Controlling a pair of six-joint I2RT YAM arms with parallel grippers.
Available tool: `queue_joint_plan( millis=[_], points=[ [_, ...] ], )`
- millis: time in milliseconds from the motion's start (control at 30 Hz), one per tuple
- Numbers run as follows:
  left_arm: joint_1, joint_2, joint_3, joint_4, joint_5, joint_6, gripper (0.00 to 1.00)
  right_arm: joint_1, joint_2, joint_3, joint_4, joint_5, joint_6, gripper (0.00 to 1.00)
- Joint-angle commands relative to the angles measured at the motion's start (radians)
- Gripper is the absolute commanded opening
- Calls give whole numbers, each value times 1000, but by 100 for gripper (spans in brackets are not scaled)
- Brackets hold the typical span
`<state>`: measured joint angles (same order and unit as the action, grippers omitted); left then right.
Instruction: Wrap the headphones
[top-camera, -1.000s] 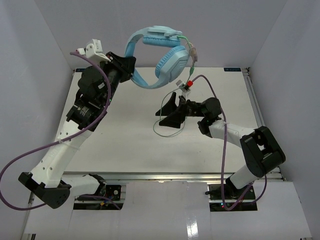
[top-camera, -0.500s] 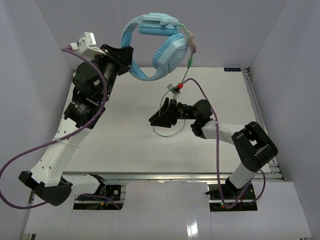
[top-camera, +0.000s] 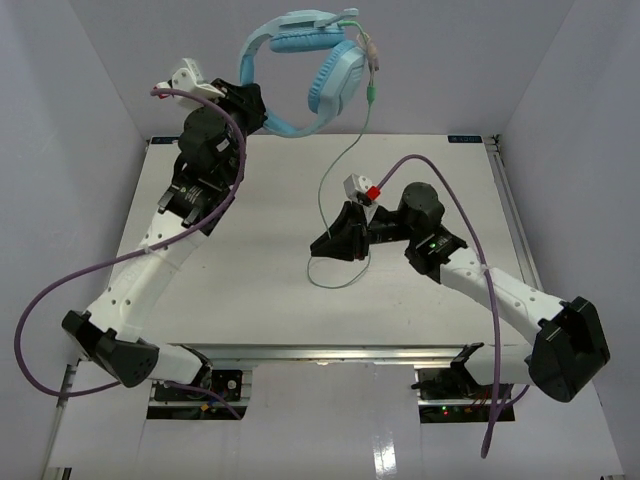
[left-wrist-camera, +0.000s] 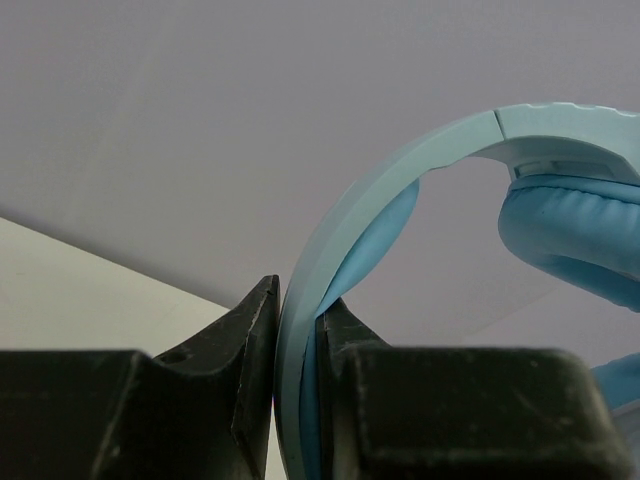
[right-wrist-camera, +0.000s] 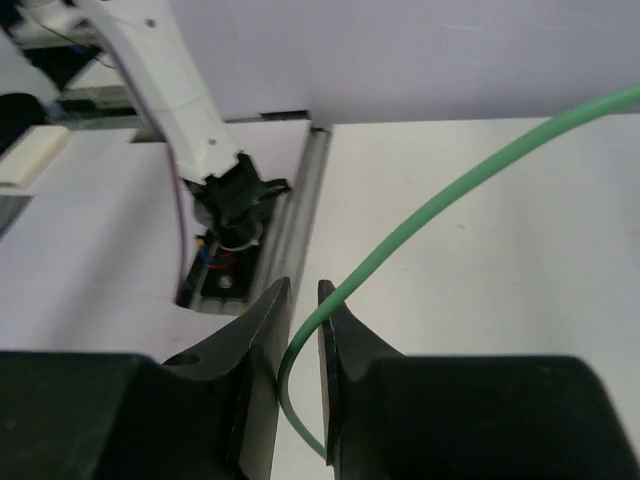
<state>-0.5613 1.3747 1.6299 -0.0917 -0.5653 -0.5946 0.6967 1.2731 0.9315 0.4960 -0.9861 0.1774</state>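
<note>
Your left hand (left-wrist-camera: 298, 335) is clamped on the headband of the headphones (top-camera: 308, 62) and holds them high over the far edge of the worktop (top-camera: 250, 280), ear cups hanging free. Judge them light, with a stiff but springy band, so that grip is sound. The padded cups look likely to swing, so turn the wrist gently. The cable (top-camera: 338, 172) is thin, limp and probably slick. It drops from the cups to a loose loop on the worktop, passing between the jaws of your right hand (right-wrist-camera: 303, 300). Those jaws stand nearly together around it, but you cannot tell whether they truly pinch. Take it lightly so it can slide. The left arm rears up and reaches far, while the right arm stretches lower, its hand pointing left well above the surface.
</note>
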Motion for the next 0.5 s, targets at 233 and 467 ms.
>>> queue_joint_plan(
  millis=[233,467],
  points=[
    [34,188,49,51,-51,368,0,12,-81,285,-1057,941,-934,15],
    [25,273,-43,-50,104,531,0,-21,-172,197,-911,1454,-1247,15]
  ],
)
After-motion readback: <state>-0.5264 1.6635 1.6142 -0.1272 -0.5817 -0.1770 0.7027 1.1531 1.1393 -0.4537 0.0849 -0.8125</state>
